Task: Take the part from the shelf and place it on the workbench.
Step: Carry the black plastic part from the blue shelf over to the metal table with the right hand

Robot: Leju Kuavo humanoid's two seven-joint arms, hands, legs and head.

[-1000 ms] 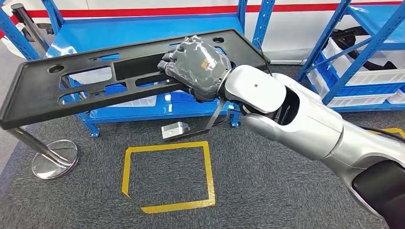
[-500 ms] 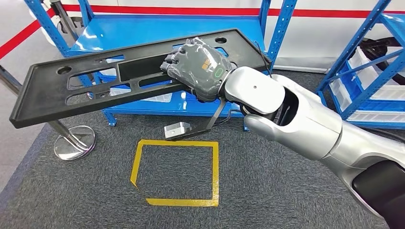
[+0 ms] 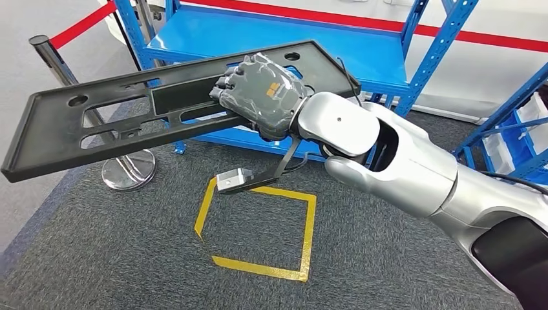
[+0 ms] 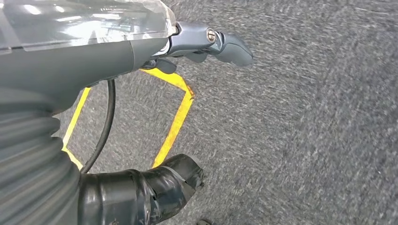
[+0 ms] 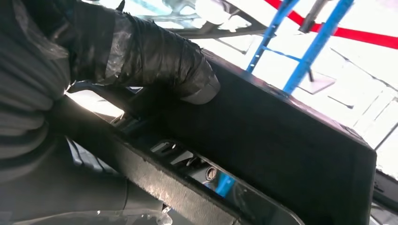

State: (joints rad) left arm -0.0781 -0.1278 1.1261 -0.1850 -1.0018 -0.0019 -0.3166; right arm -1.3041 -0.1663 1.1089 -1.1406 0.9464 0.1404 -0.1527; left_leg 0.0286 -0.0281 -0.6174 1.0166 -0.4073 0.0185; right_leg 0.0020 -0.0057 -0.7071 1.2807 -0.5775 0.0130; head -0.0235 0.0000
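The part (image 3: 97, 123) is a long flat black plastic panel with slots and round holes. My right hand (image 3: 262, 93) grips it toward its right end and holds it in the air, roughly level, in front of the blue shelf (image 3: 271, 39). The panel's long end reaches out to the left, over the carpet. In the right wrist view the thumb (image 5: 155, 56) presses on the black panel (image 5: 281, 140). My left hand (image 4: 155, 51) hangs over the grey carpet, fingers apart, holding nothing.
A yellow tape square (image 3: 258, 226) marks the carpet below the part. A chrome stanchion (image 3: 128, 169) with a red belt stands at the left under the panel's end. Another blue rack (image 3: 510, 129) stands at the right.
The whole picture has shifted: the camera has turned, so shelf, stanchion and tape square sit further right. The right hand still grips the part the same way.
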